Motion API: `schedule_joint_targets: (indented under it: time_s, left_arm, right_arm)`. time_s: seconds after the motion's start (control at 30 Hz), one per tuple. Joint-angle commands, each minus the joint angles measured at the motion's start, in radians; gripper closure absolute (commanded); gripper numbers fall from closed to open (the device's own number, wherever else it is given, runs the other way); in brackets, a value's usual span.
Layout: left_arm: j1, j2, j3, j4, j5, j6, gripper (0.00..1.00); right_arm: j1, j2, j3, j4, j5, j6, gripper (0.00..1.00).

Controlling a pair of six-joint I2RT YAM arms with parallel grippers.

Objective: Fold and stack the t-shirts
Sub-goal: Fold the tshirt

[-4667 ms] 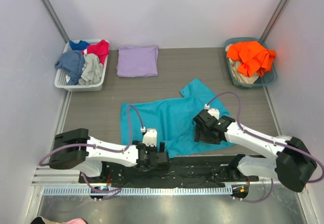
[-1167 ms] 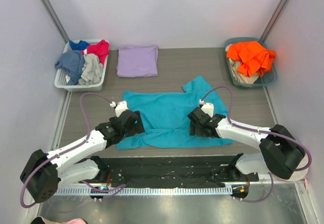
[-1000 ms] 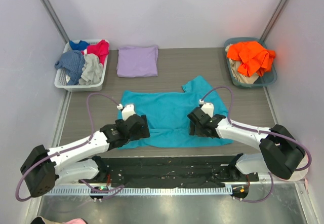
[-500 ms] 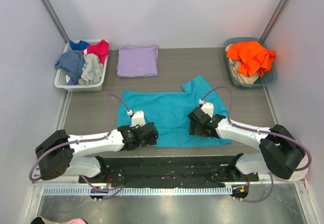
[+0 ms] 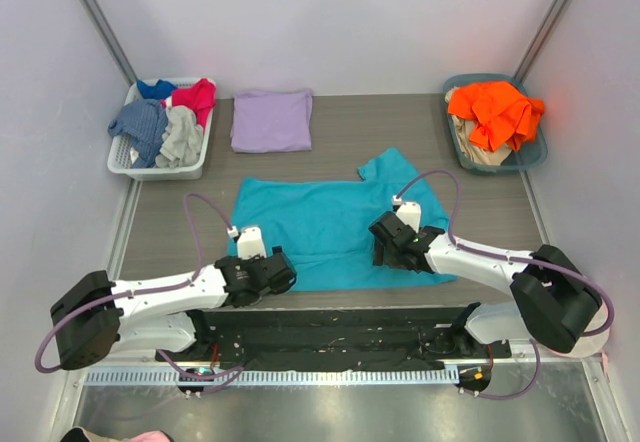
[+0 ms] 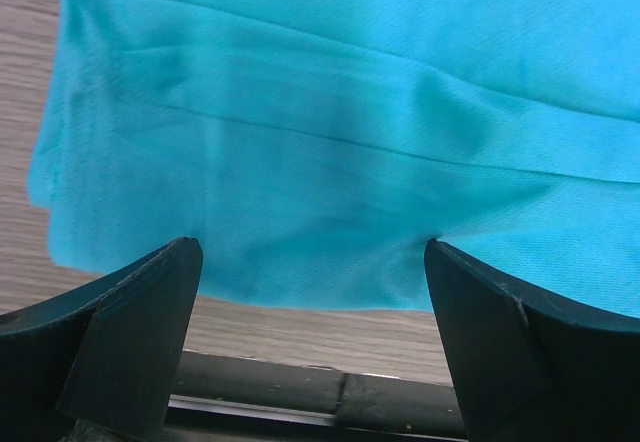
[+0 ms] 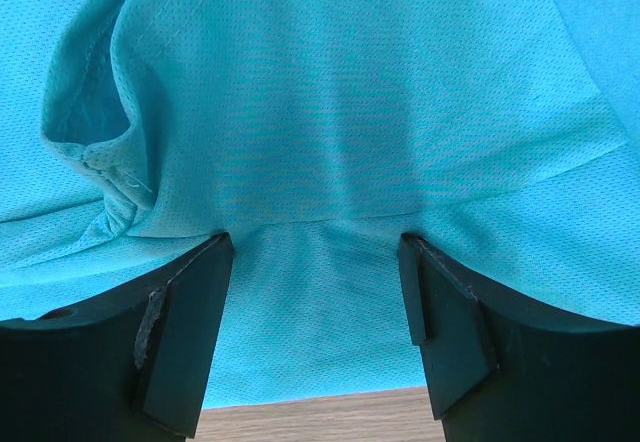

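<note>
The teal shirt lies flat in the middle of the tabletop, with one sleeve pointing to the far right. The left end effector is at the shirt's near left corner, with its fingers spread and the near hem between them. The right end effector is over the shirt's right part, also spread and pinching nothing. The lavender shirt lies folded at the far side, just right of a white basket.
</note>
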Motion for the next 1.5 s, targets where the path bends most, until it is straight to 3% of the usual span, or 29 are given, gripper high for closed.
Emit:
schedule_joint_targets:
  time_s: [0.0, 0.67, 0.87, 1.0, 1.03, 1.2, 1.3, 1.47]
  left_arm:
    - [0.006, -0.029, -0.02, -0.048, -0.066, -0.037, 0.0]
    - [0.07, -0.058, -0.056, -0.06, -0.069, -0.053, 0.0]
    - [0.067, -0.121, 0.105, -0.146, -0.112, 0.061, 0.0]
    - [0.069, -0.175, 0.248, -0.135, -0.175, 0.182, 0.0]
    - [0.069, -0.173, 0.269, -0.132, -0.188, 0.203, 0.0]
    - [0.073, -0.118, 0.372, -0.166, -0.228, 0.256, 0.0]
    - [0.074, -0.11, 0.36, -0.168, -0.213, 0.251, 0.0]
    - [0.074, -0.176, 0.291, -0.18, -0.179, 0.205, 0.0]
  right_arm:
    - [0.005, 0.041, -0.032, 0.01, -0.013, 0.02, 0.24]
    - [0.005, 0.034, -0.017, -0.071, 0.017, 0.054, 0.24]
    - [0.003, -0.084, 0.075, -0.194, 0.034, 0.056, 0.24]
    - [-0.002, -0.134, 0.24, -0.233, 0.085, -0.013, 0.25]
    - [-0.011, -0.124, 0.276, -0.233, 0.094, -0.03, 0.21]
    - [-0.196, 0.055, 0.509, -0.202, 0.099, -0.185, 0.17]
    - [-0.352, 0.171, 0.592, -0.092, 0.01, -0.282, 0.17]
    - [-0.498, 0.397, 0.771, 0.019, -0.087, -0.426, 0.17]
